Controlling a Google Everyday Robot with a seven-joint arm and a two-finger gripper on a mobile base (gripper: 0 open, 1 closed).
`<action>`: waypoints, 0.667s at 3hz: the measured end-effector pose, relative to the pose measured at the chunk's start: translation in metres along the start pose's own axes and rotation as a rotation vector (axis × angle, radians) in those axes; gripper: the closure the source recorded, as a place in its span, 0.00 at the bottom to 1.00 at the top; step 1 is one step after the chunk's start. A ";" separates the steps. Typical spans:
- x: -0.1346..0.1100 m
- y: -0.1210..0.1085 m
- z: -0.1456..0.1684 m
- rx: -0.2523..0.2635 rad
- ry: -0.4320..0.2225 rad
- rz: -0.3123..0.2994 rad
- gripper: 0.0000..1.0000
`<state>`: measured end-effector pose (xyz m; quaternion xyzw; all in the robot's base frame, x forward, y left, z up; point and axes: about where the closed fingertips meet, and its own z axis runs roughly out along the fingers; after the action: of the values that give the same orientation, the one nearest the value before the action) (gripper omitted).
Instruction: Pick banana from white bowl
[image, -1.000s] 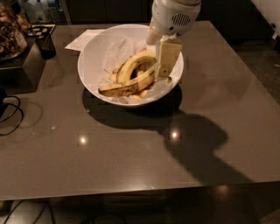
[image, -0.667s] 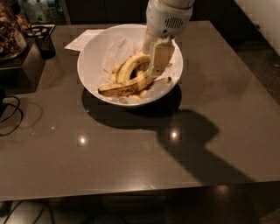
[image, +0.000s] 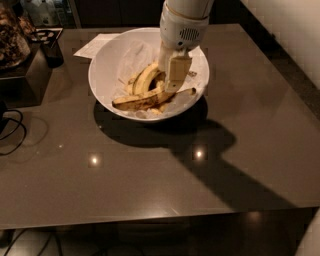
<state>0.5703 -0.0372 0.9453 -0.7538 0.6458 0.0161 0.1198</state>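
Since a second ago the gripper (image: 174, 86) has slid left and lower, off the right rim and further into the bowl. I am seeing one table (image: 150, 195), dark and glossy, with two lamp glints on its top and the arm's shadow lying across it to the right. On the far half of it stands one white bowl (image: 102, 62), wide and deep, with crinkled translucent wrap (image: 131, 52) lining its inside.

The single white arm comes down from the top edge, and the gripper hangs inside the bowl, right of centre, its tip just at the banana (image: 142, 101). It is partly open, and it has hold of nothing.

I count two bananas in the bowl. The task's one lies long and nearly flat across the near side of the bowl, yellow with heavy brown streaks, its thin dark-tipped stem pointing right. The second banana (image: 144, 79), cleaner and more curved, sits just behind it. One sheet of paper (image: 92, 46) lies behind the bowl.
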 end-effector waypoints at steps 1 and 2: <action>0.000 -0.001 0.010 -0.019 0.006 -0.004 0.46; 0.002 -0.003 0.025 -0.041 0.028 -0.008 0.49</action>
<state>0.5764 -0.0339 0.9212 -0.7588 0.6441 0.0182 0.0954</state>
